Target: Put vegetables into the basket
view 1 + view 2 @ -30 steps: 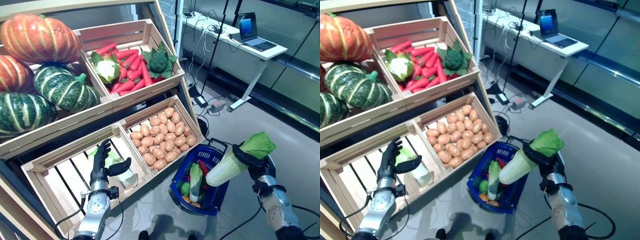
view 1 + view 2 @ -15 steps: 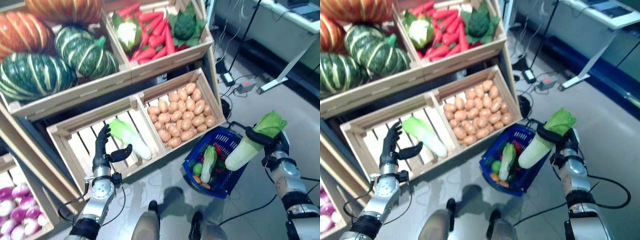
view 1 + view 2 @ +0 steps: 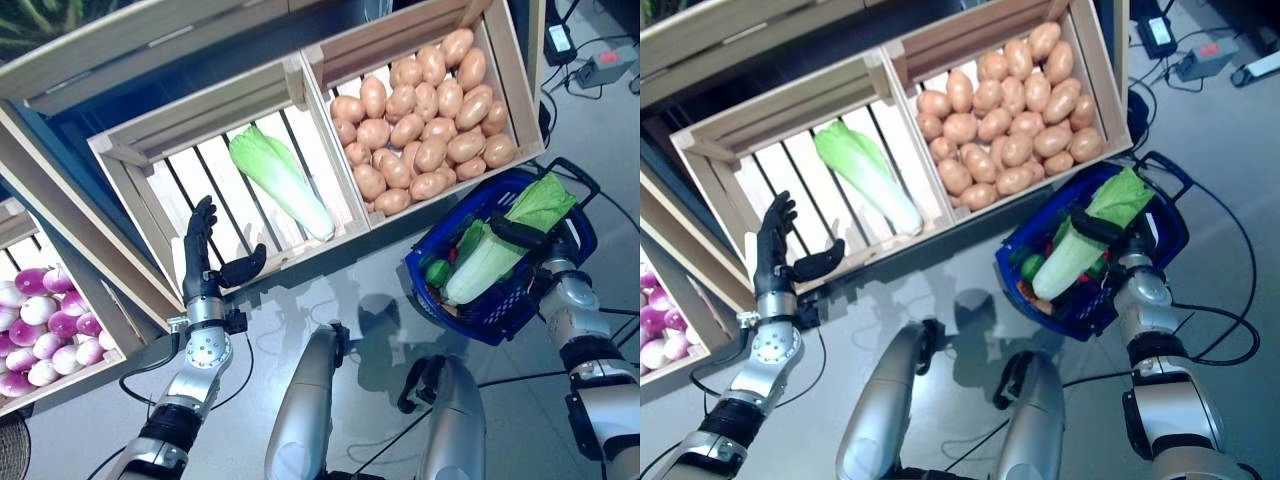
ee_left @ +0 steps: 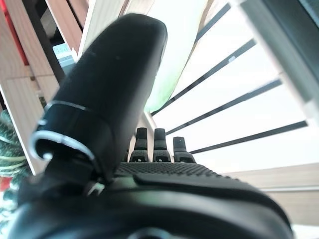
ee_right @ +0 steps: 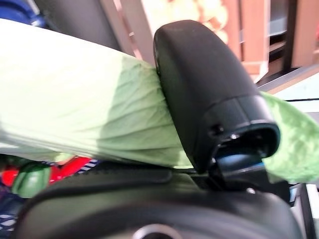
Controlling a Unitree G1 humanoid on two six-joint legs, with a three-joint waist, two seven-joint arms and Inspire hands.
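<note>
My right hand (image 3: 536,243) is shut on a pale green cabbage (image 3: 497,252), holding it over the blue basket (image 3: 575,222) on the floor; its white end points down among the vegetables inside. In the right wrist view the thumb (image 5: 209,94) presses across the cabbage (image 5: 84,119). A second cabbage (image 3: 278,180) lies in the slatted wooden crate (image 3: 140,160). My left hand (image 3: 205,270) is open with straight fingers, in front of that crate's front edge and holding nothing.
A crate of potatoes (image 3: 420,110) sits beside the cabbage crate, just behind the basket. White-and-purple turnips (image 3: 40,335) fill a lower crate at the left. A power adapter (image 3: 607,68) and cables lie on the floor at the far right.
The camera has tilted down, shifting the whole scene. My right hand has lowered the cabbage from above the basket into its opening. The left hand stays open by the crate.
</note>
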